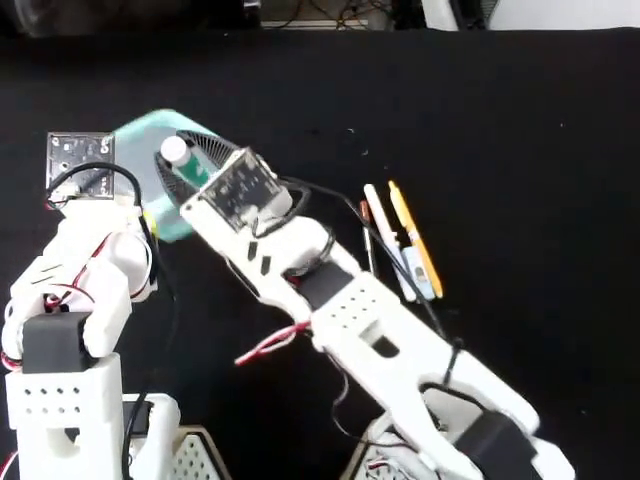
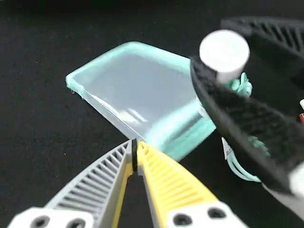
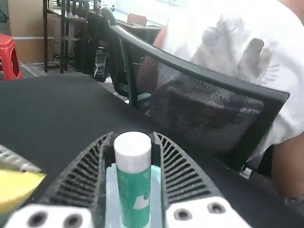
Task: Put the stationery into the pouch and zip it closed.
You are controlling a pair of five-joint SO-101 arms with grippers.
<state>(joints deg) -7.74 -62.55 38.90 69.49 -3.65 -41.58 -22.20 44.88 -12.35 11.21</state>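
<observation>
- the step in hand looks like loading the first item: the right gripper [image 3: 133, 138] has its black fingers clamped on either side of a green glue stick [image 3: 132, 187], white cap pointing away from the wrist.
- in the high view the glue stick [image 1: 178, 157] sits over the teal pouch [image 1: 140, 133], which lies near the desk's [image 1: 500, 120] far left corner.
- the left gripper [image 2: 135, 146] has its grey and yellow fingers pressed together right at the pouch's [image 2: 135, 78] near edge, apparently pinching the lip to steady it.
- whether the mouth is open wide enough is hard to tell.
- a yellow pen [image 1: 415, 240], a white pen [image 1: 388, 232] and a thin dark one [image 1: 367, 238] lie together right of the desk's middle, well apart from the pouch, so most of the task seems undone.
- the next move likely calls for angling the stick into the opening and letting go only once it is inside, while the other arm keeps the lip from sliding.
- after that come the pens, then the zip.
</observation>
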